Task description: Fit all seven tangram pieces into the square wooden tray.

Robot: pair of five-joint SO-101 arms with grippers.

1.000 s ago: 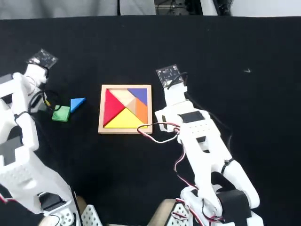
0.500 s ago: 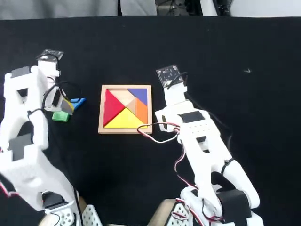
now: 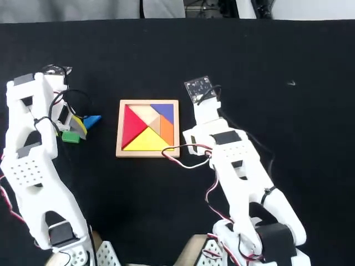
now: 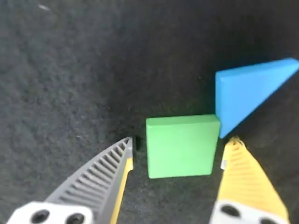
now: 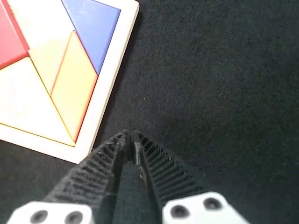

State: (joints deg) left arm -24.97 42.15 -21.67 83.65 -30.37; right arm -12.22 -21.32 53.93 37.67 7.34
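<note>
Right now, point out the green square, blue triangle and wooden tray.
green square (image 4: 182, 146): left wrist view, top face centre
blue triangle (image 4: 245, 91): left wrist view, top face centre
wooden tray (image 3: 136, 154): high view, near rim

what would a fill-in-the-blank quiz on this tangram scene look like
1. The left end effector is ____, with one finger on each side of the green square.
2. The loose triangle next to the green square is ____.
3. The right end effector is ____, over the black cloth beside the wooden tray.
4. Inside the tray, the big triangle along the edge nearest the arms' bases is ____.

Missing words: open, blue, shut, yellow.
</note>
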